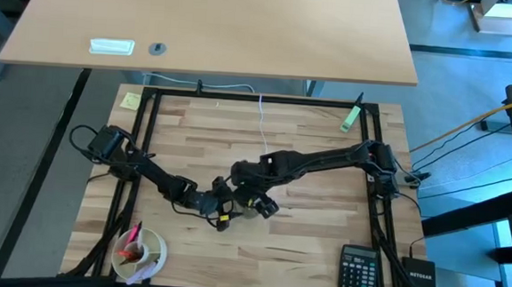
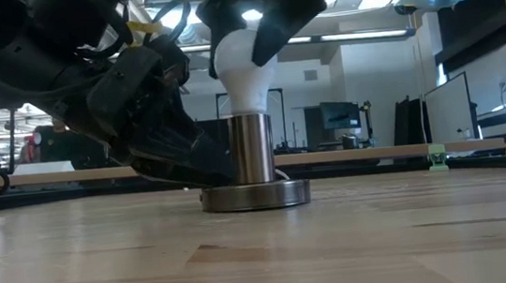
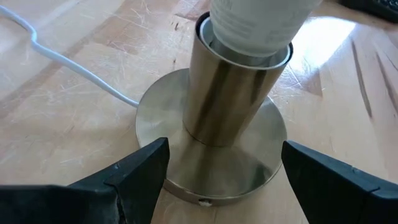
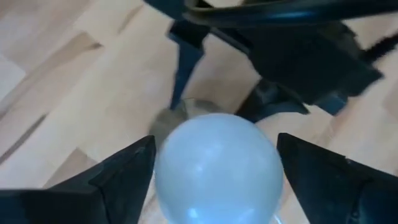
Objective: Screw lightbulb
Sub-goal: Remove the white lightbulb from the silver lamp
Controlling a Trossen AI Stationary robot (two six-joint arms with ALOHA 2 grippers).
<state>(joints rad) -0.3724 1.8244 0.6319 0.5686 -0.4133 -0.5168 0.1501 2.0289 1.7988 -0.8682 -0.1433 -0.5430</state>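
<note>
The white lightbulb point(image 2: 239, 66) stands upright with its base down in the steel tube of the grey metal socket point(image 2: 253, 151), whose round disc point(image 2: 256, 196) rests on the wooden table. My right gripper point(image 4: 216, 158) is above it, open around the bulb's round top; in the high view it point(image 1: 254, 199) is at the table's middle. My left gripper point(image 3: 224, 165) is open, low at the table, with one finger on either side of the socket's disc point(image 3: 211, 124). The bulb's screw base is hidden inside the tube. My right gripper is opening, with the bulb's round glass top point(image 4: 217, 165) between its two fingers point(image 4: 127, 171), coming from above and pointing down. The bulb stands upright with its lower end in the socket tube point(image 2: 250, 123). My left gripper: I cannot tell whether its fingers point(image 3: 146, 168) touch the disc.
The socket's white cord point(image 1: 263, 117) runs toward the far edge. A calculator point(image 1: 358, 267) lies at the near right, a tape roll with small items point(image 1: 141, 250) at the near left, a green marker point(image 1: 351, 118) and a yellow note point(image 1: 131, 100) at the far edge.
</note>
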